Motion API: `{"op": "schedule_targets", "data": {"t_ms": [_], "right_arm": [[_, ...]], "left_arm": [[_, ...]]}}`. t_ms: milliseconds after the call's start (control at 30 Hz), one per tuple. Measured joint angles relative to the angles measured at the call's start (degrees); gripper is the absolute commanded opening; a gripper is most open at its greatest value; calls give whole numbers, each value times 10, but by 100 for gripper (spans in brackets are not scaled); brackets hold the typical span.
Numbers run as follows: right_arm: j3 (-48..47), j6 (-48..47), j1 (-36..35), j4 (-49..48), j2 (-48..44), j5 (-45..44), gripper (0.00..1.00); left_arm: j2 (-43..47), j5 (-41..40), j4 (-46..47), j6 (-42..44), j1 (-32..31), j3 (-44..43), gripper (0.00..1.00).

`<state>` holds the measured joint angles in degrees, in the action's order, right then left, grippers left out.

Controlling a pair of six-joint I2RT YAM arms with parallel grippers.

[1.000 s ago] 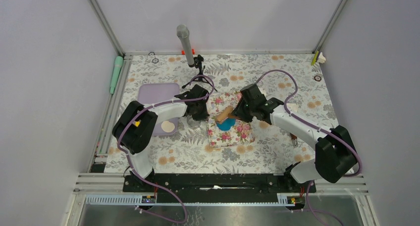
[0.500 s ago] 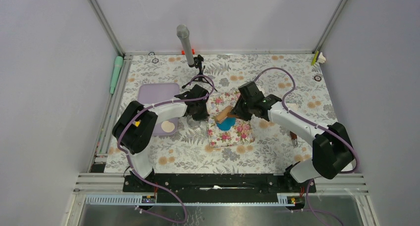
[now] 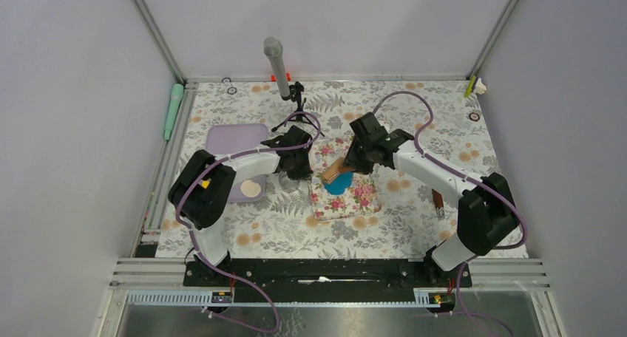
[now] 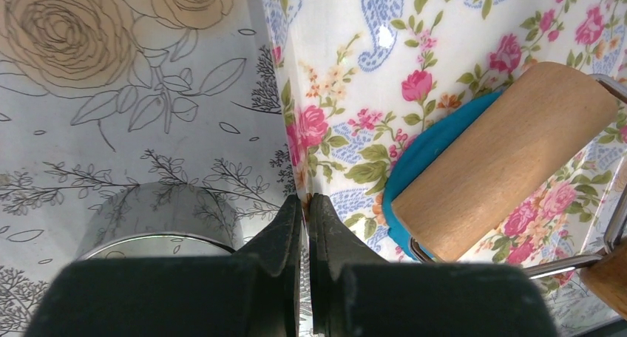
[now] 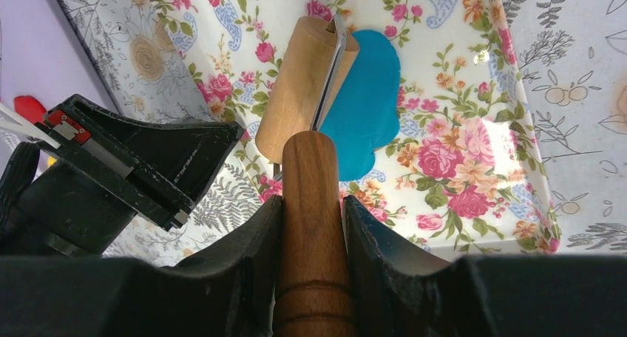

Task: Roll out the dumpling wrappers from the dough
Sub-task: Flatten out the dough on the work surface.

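The dough (image 3: 341, 183) is a flattened, irregular bright blue sheet (image 5: 367, 109) lying on the floral pink mat (image 3: 353, 198). A wooden roller's drum (image 5: 299, 86) rests on the dough's left part (image 4: 414, 167). My right gripper (image 5: 310, 200) is shut on the roller's wooden handle (image 5: 310, 167), just right of the drum (image 3: 333, 171). My left gripper (image 4: 305, 198) is shut on the mat's left edge (image 4: 296, 152), beside the drum (image 4: 503, 182). What looks like a dumpling wrapper is in view on the lilac tray.
A lilac tray (image 3: 233, 141) with a pale disc (image 3: 251, 188) lies left of the mat. A microphone on a stand (image 3: 277, 67) stands behind it. A metal ring (image 4: 148, 226) sits by my left gripper. A brown tool (image 3: 438, 202) lies at the right.
My right gripper has moved slightly away from the bases, the roller staying about where it was on the dough. The left gripper has stayed put on the mat's edge.
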<state>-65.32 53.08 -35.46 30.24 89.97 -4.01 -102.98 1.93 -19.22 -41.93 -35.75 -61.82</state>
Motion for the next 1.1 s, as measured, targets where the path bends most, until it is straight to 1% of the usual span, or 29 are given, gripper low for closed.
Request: {"op": "schedule_targets", "data": {"t_ms": [167, 333, 500, 600, 700, 833, 933, 1100], "right_arm": [[-46, -21, 0, 48, 14, -11, 0], [-58, -32, -1, 98, 1, -26, 0], [-55, -45, -1, 163, -43, -46, 0], [-40, -53, 0, 210, -83, -75, 0], [-18, -53, 0, 236, -123, -89, 0], [20, -48, 0, 246, -160, -83, 0], [54, -39, 0, 243, -184, -62, 0], [61, -29, 0, 234, -200, -33, 0]], "left_arm": [[-2, 14, 3, -1, -2, -1, 0], [-3, 42, 7, -5, -16, -1, 0], [-3, 78, 8, -1, -35, -6, 0], [-4, 96, -3, 15, -37, -12, 0], [-10, 101, -9, 20, -36, -16, 0], [-15, 104, -12, 23, -36, -19, 0], [-15, 104, -15, 25, -36, -21, 0], [-15, 104, -16, 25, -36, -22, 0]]}}
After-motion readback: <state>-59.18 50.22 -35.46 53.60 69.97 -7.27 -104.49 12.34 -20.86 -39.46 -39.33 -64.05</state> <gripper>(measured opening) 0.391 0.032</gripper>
